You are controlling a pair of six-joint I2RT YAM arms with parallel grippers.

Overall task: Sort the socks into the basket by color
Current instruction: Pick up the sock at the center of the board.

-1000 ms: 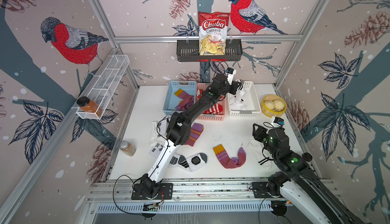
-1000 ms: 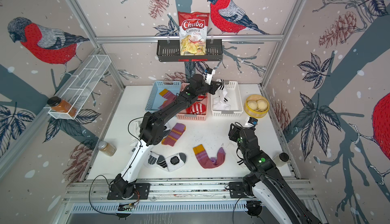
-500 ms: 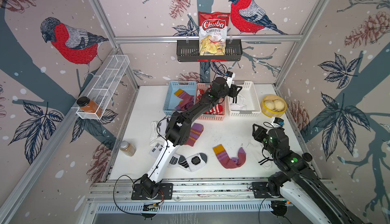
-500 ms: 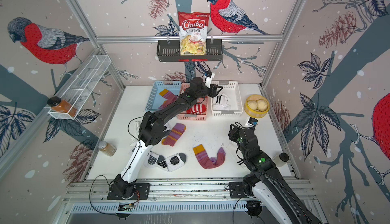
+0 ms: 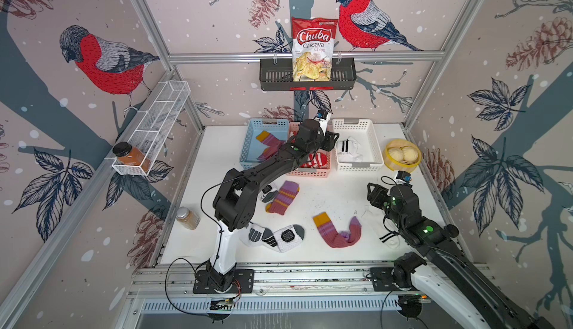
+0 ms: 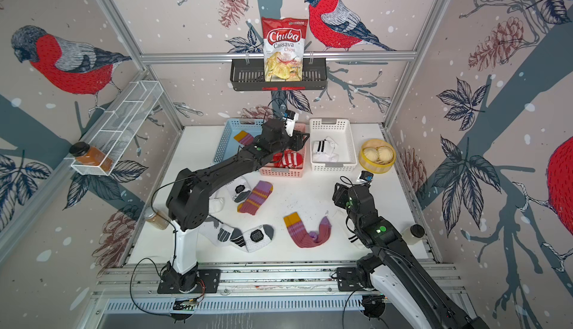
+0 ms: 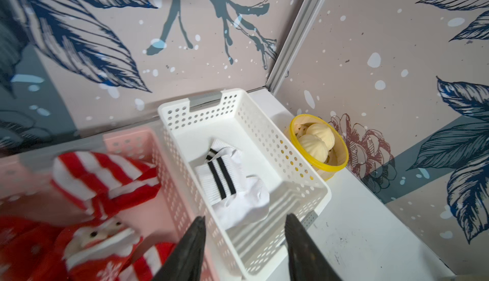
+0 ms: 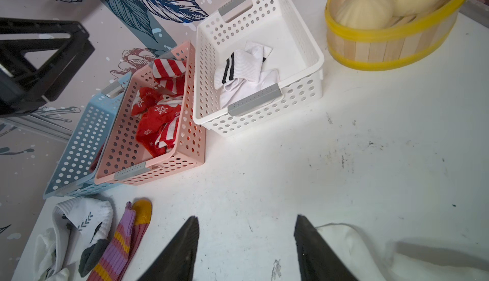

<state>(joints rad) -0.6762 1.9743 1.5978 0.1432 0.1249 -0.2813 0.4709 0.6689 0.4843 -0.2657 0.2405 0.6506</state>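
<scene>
By the white basket's (image 7: 254, 123) left edge, our left gripper (image 7: 245, 216) hangs with jaws parted and empty; a black-striped white sock (image 7: 227, 184) lies inside the basket. Red-and-white socks (image 8: 158, 118) fill the pink basket (image 8: 158, 168), and we see a maroon sock (image 5: 269, 144) in the blue basket (image 5: 252, 144). Our right gripper (image 8: 246, 216) hovers spread wide over the table (image 8: 344, 160), holding nothing, with a black-striped white sock (image 8: 357, 248) just beside one finger. Loose maroon socks (image 5: 338, 234) and grey-patched socks (image 5: 276, 236) lie on the table.

The left gripper (image 7: 245, 216) no longer holds the white striped sock (image 7: 227, 181) above the white basket (image 7: 267, 134). The sock now lies inside that basket, and the gripper, jaws apart and empty, has drawn back toward the basket's left edge.
</scene>
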